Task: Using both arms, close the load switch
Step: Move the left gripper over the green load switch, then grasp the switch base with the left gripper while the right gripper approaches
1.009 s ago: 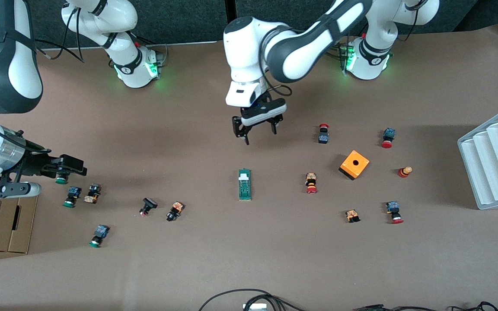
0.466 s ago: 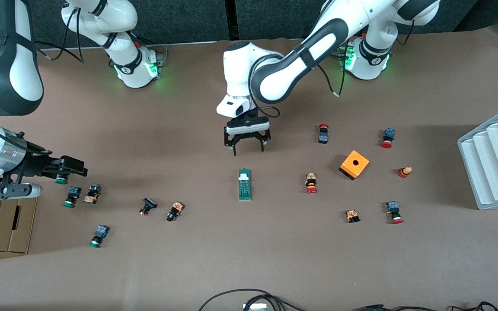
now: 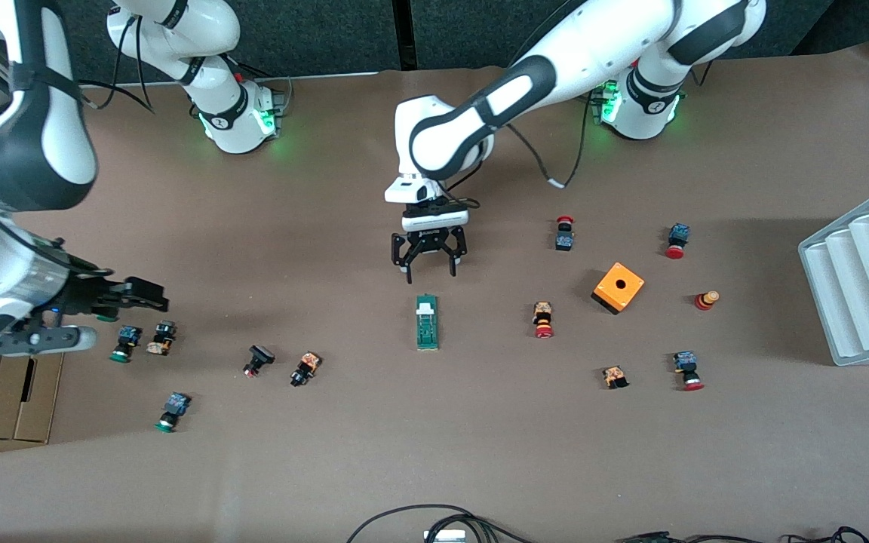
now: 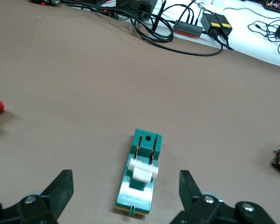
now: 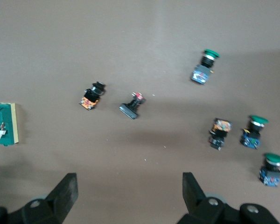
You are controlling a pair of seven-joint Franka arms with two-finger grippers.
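Note:
The load switch [image 3: 427,322], a narrow green block with a white piece at its end toward the robots' bases, lies flat at the table's middle. It also shows in the left wrist view [image 4: 141,171] and at the edge of the right wrist view [image 5: 3,124]. My left gripper [image 3: 430,273] hangs open and empty well above the table, over the switch's white end; its fingers [image 4: 60,186] stand wide, with the switch well below them. My right gripper [image 3: 149,300] is open and empty over the table at the right arm's end, above some push buttons.
Several push buttons lie scattered, green-capped [image 3: 125,343] at the right arm's end, red-capped [image 3: 543,320] at the left arm's end. An orange box with a hole [image 3: 618,287] sits beside them. A white ridged tray [image 3: 864,275] and cardboard slats [image 3: 4,392] stand at the table's ends.
My left gripper has come down and toward the load switch's white end. My right gripper has shifted slightly toward the table's middle.

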